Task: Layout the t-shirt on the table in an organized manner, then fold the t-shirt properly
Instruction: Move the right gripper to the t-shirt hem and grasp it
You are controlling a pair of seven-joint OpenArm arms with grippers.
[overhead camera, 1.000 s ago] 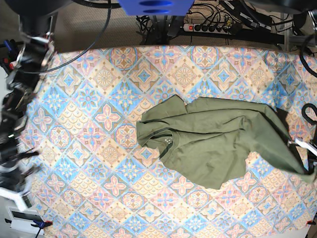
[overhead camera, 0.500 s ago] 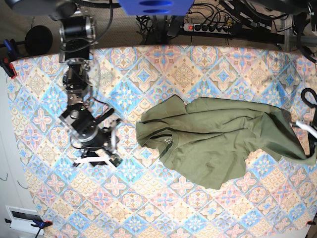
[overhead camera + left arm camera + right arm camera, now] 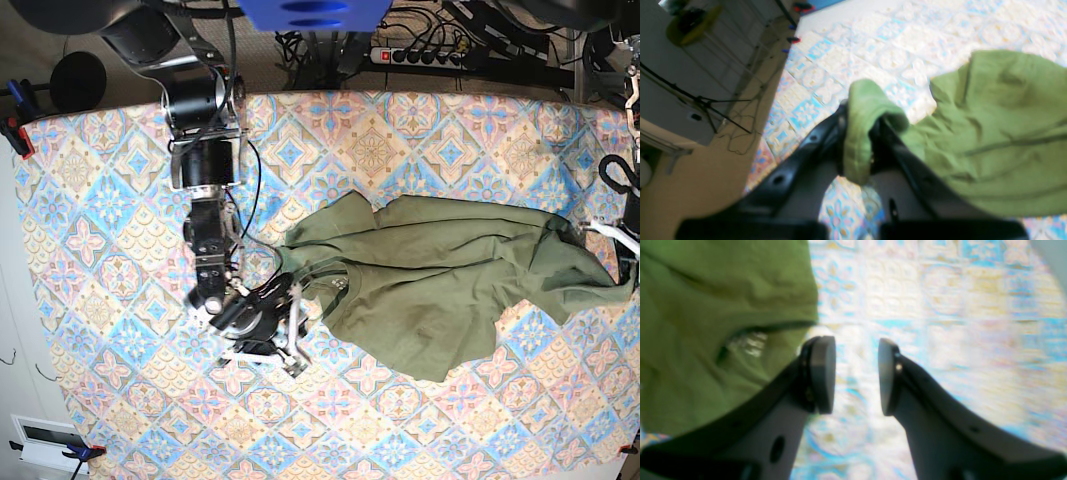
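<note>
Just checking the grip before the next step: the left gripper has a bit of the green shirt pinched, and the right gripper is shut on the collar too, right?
Not quite. The left gripper does pinch a fold of the shirt, but the right gripper is open, jaws apart over the bare table beside the collar, holding nothing. The right wrist view shows it.

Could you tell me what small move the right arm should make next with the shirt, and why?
Probably ease the open right gripper sideways onto the neck edge of the t-shirt and close. Its fingers hold only bare table, with the collar just beside them, while the left gripper already pinches the far end, so a second grip would let both arms spread the cloth.
</note>
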